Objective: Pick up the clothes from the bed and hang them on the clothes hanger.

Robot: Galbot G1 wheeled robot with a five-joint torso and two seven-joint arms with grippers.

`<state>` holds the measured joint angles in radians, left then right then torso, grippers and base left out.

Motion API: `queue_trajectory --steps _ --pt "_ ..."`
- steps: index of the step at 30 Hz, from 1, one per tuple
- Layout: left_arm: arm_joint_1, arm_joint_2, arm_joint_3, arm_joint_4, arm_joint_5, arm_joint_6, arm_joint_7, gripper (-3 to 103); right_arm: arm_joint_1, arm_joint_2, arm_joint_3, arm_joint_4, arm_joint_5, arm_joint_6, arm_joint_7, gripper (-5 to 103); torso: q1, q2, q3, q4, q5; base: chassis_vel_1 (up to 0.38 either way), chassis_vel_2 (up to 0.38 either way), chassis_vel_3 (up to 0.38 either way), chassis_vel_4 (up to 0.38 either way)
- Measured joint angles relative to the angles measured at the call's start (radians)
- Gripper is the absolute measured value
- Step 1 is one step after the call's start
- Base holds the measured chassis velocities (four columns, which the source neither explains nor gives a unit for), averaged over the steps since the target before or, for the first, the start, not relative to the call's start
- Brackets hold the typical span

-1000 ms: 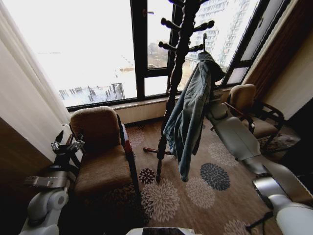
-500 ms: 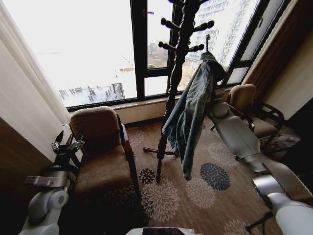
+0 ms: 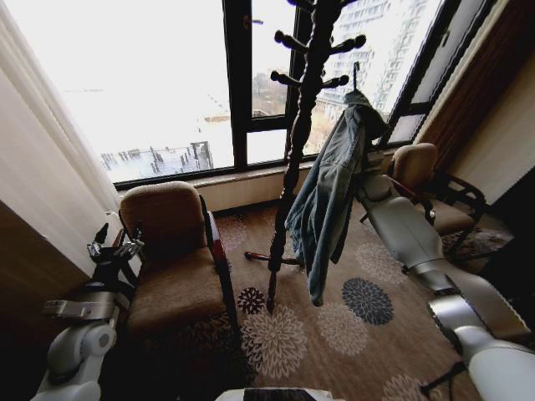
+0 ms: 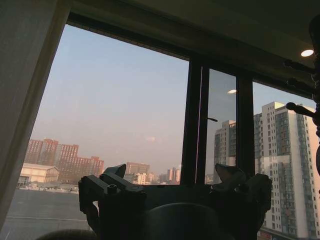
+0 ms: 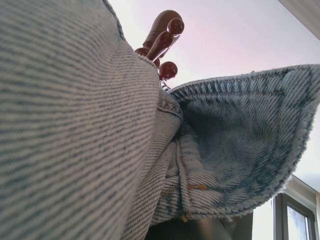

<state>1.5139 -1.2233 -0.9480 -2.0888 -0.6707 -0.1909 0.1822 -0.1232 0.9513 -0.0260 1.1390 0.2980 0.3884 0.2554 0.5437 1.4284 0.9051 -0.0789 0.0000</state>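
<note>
At about 8 o'clock in the head view, the left end effector (image 3: 115,247) hangs idle beside the left arm of a brown armchair (image 3: 171,267), its dark fingers (image 4: 107,187) spread wide and holding nothing; in its own wrist view they frame a tall window (image 4: 150,110) with city buildings beyond. The armchair sits on a flower-patterned carpet (image 3: 334,322) in front of that window.

Just right of center stands a dark wooden coat rack (image 3: 299,125) with knobbed pegs. The denim jacket (image 3: 328,200) hangs at about 1 o'clock, draped down the right side of the rack's pole, collar up near the pegs and hem well clear of the carpet. A thin black hook (image 3: 354,75) of the clothes hanger sticks up above the collar, just right of a peg; whether it rests on the peg is unclear.

The right arm (image 3: 410,234) reaches up from 4 o'clock behind the jacket, so I cannot tell how its end effector stands. Its wrist view presses close against denim folds (image 5: 225,140) with 3 reddish peg knobs (image 5: 166,30) above. A second armchair (image 3: 426,188) sits at 2 o'clock.
</note>
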Motion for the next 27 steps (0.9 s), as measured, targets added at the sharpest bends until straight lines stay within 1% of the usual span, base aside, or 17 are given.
queue_trajectory --steps 27 --pt "0.004 0.009 -0.001 -0.006 -0.002 -0.001 0.003 100 0.010 0.010 -0.001 -0.030 -0.004 0.003 -0.009 17 0.000 0.000 0.000 0.0000 0.0000 0.000 0.000 0.000 0.000"
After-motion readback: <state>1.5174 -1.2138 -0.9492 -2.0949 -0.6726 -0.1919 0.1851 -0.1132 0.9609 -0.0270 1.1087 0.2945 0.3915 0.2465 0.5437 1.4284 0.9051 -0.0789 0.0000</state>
